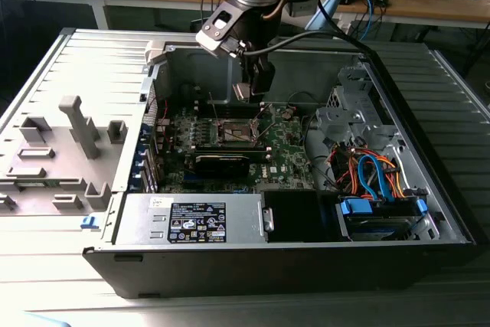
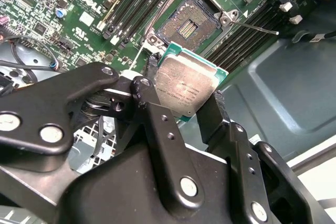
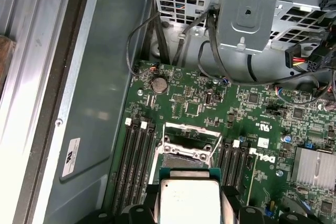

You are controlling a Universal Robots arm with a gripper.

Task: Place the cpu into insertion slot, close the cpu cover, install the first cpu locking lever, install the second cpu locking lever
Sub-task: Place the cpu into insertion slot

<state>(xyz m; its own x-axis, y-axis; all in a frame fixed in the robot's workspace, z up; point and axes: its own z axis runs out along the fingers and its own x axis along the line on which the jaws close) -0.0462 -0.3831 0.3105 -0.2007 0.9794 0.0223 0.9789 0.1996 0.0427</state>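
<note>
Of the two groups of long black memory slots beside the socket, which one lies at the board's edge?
In the first wrist view, the group bordering the grey case floor; the other group sits inward, toward the finned silver heatsink.

One cpu [image 2: 188,92], held in one hand [image 2: 185,82]; one insertion slot [image 2: 188,20] beyond hand; one motherboard [image 2: 89,19]; one case [image 1: 199,74].
</note>
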